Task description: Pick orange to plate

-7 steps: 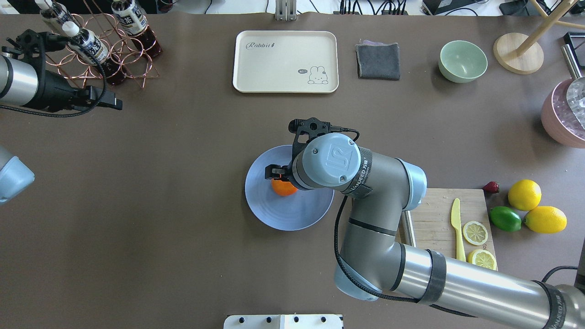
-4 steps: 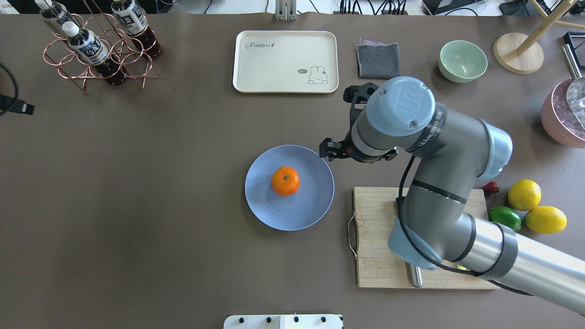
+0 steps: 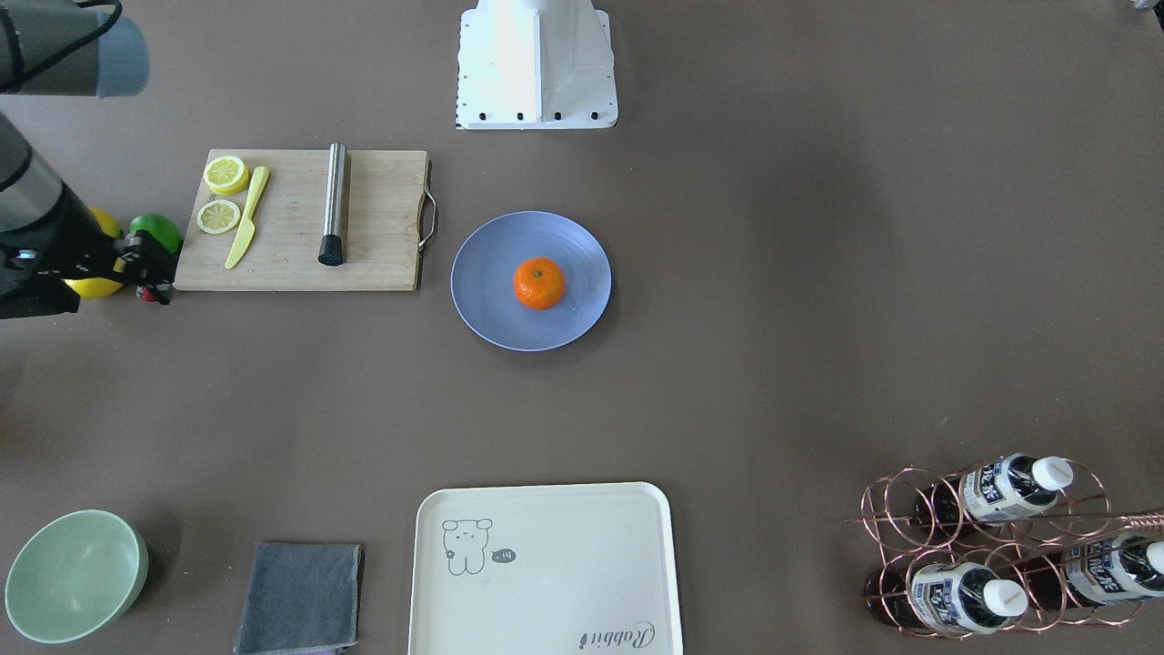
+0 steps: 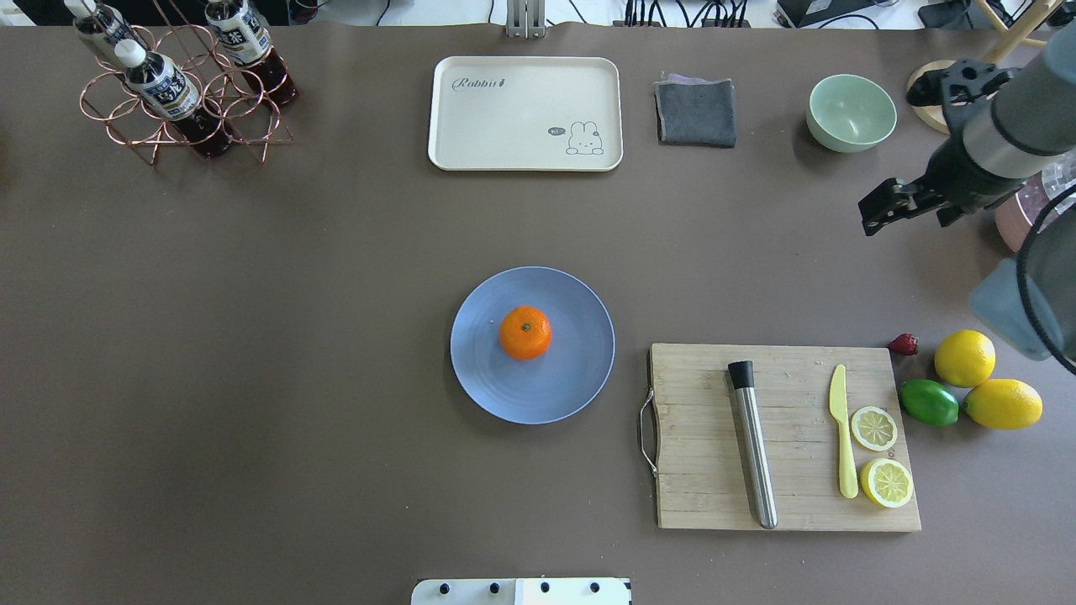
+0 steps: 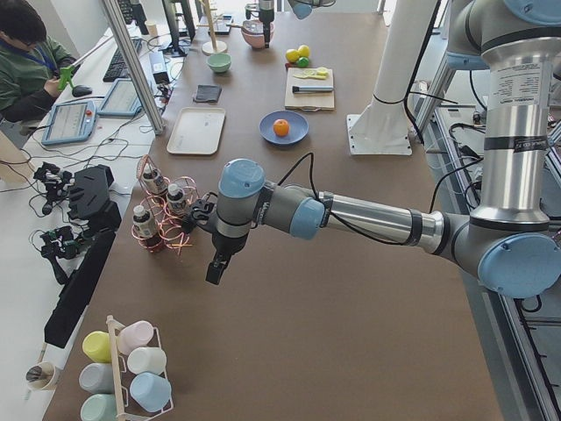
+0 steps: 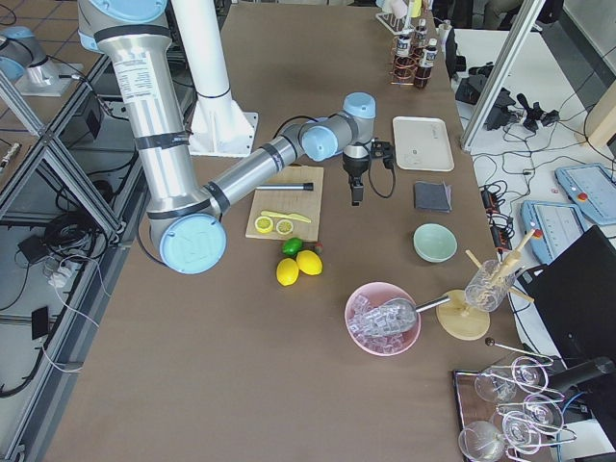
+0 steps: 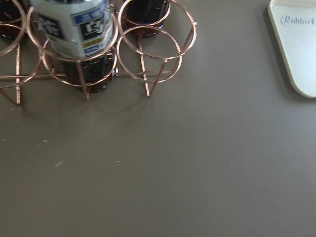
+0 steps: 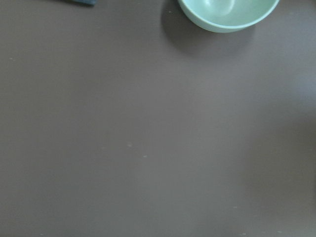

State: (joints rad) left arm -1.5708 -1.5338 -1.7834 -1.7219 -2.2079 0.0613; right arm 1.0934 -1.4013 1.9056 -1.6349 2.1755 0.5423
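Fruit on crockery is how the table reads: the orange sits near the middle of the plate, stem dimple up, touching nothing but the blue surface under it. No finger of mine is near it.

My right pincer hangs high at the far right of the table, well apart from the plate and just beside the pale green bowl, whose rim shows at the top of my right wrist camera. From overhead its jaws look spread, and there is nothing between them. My left pincer shows only in the side view, pointing down at bare table next to the copper bottle rack; I cannot tell from there whether it is parted or closed, though nothing seems to hang from it.

As I judge it, the placing step is finished and the task is as good as complete; the step in hand is simply getting clear. The next move calls for no grasp at all. It asks only that I bring both arms to rest along paths that pass nowhere low over the plate. The orange is round and the plate shallow, so a brush from a wrist or a trailing cable could send it rolling off the rim. Height and a wide berth are what I would keep.
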